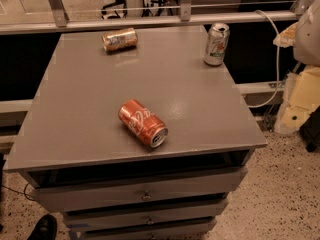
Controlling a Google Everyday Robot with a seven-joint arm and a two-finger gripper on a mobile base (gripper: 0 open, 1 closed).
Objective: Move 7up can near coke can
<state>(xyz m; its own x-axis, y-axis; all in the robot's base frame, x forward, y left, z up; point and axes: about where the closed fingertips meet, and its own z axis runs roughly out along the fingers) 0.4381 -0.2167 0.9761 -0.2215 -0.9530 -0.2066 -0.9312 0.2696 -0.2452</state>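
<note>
Camera view. Grey desk with drawers below its front edge. 7up can stands upright at the far right corner, close to the edge. Coke can lies on its side near the front middle, silver end pointing front-right, well apart from the 7up can. A tan-gold can lies on its side by the far edge. I read the pale shape off the desk's right side as the gripper, touching nothing; open or closed, I cannot tell.
</note>
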